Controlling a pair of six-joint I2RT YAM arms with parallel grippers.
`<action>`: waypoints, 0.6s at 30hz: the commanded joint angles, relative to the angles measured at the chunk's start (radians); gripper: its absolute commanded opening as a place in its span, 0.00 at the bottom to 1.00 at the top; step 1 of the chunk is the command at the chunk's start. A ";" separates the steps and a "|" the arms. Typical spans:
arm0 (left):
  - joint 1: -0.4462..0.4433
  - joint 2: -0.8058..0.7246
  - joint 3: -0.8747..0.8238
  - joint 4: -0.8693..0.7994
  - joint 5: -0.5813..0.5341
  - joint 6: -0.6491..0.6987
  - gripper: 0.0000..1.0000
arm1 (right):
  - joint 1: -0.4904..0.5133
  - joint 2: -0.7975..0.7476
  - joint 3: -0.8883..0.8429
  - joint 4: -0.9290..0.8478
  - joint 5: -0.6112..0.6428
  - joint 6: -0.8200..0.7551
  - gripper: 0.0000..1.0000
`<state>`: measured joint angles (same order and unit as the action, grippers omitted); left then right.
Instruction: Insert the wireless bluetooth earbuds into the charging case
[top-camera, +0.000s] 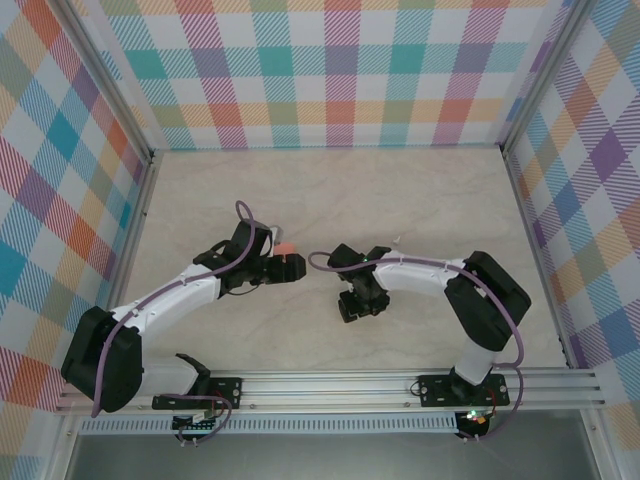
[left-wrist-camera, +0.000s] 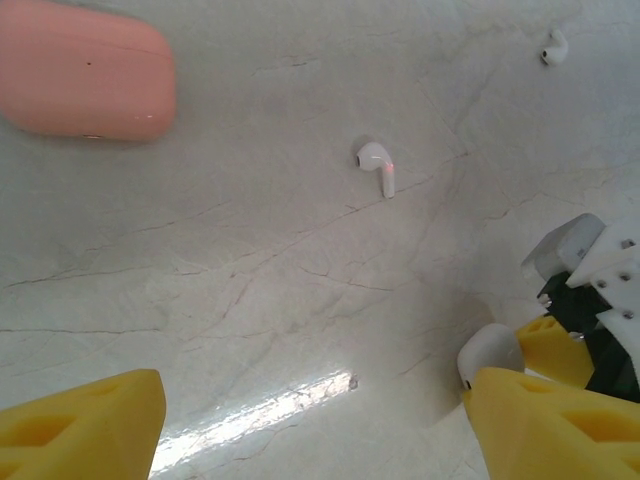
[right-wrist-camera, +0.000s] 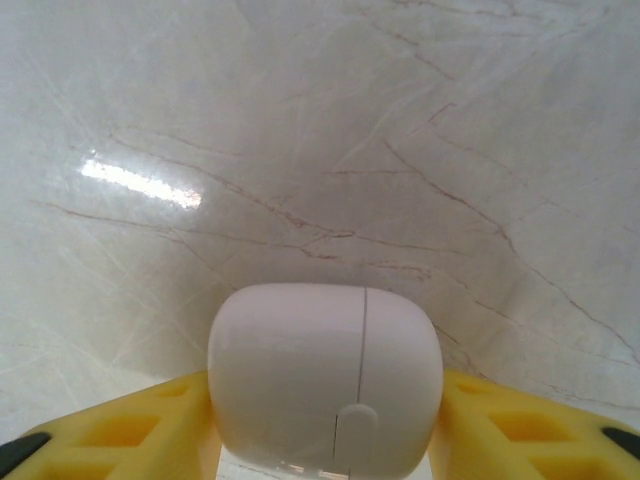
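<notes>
On marble tabletop (right-wrist-camera: 300, 150), right jaws seemingly clamp white case (right-wrist-camera: 325, 380); left jaws gape near earbud (left-wrist-camera: 376, 166).

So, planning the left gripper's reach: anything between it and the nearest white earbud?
Nothing visible: only bare table lies between the left gripper and the white earbud. The pink case and white case sit off to the sides.

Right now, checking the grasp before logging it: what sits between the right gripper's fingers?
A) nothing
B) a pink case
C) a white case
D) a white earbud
C: the right wrist view shows a white case pressed between the right gripper's yellow fingers.
</notes>
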<state>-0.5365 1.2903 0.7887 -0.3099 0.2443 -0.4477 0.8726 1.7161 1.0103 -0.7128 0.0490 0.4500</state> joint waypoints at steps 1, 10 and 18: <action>-0.005 -0.020 0.001 0.019 0.041 0.015 0.79 | 0.008 -0.031 0.017 -0.019 0.035 -0.036 0.52; 0.044 -0.097 -0.011 0.144 0.257 0.003 0.78 | 0.009 -0.255 -0.006 0.062 0.100 -0.244 0.48; 0.029 -0.114 0.024 0.224 0.530 0.082 0.76 | 0.008 -0.516 -0.081 0.225 0.090 -0.579 0.46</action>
<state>-0.4999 1.1767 0.7883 -0.1158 0.6323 -0.4210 0.8768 1.2480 0.9607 -0.5659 0.1318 0.0551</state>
